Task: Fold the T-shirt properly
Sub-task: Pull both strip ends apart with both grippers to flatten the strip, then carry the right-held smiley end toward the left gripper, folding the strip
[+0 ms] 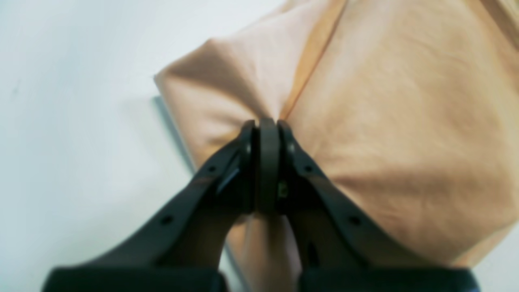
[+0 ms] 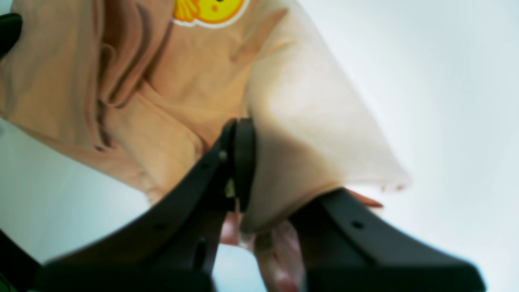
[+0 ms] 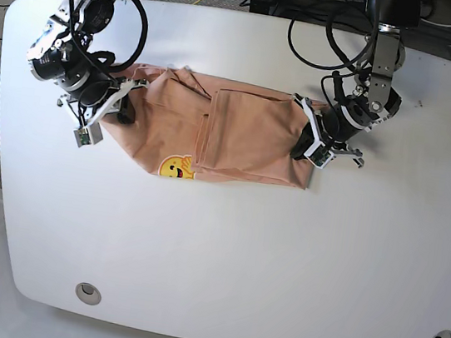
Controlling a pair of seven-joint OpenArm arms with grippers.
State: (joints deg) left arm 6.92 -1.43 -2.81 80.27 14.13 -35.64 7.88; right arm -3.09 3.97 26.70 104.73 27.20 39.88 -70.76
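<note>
Base view is showing one T-shirt (image 3: pixel 239 133), two arms and two pincers on a single white tabletop (image 3: pixel 238 255) with rounded corners. The shirt is lying in the far half of the tabletop as a wide band, its long axis running across the view from one arm to the other; soft, matte peach cotton, creased, with a folded panel overlapping the middle. One small yellow smiley print (image 3: pixel 176 166) is sitting on the near edge, nearer the right arm. The left pincer (image 3: pixel 309 143) is gripping the end of the band on that view's right — in the left wrist view its black plastic fingers (image 1: pixel 284 138) are pressing together on a gathered pleat of cloth, the fabric fanning out smoothly from the pinch. The right pincer (image 3: pixel 121 102) is holding the opposite end; in the right wrist view one finger (image 2: pixel 241 158) is lying against the cloth while a flap is draping over the other, so fabric is being pinched between them, bunched and deeply wrinkled.
</note>
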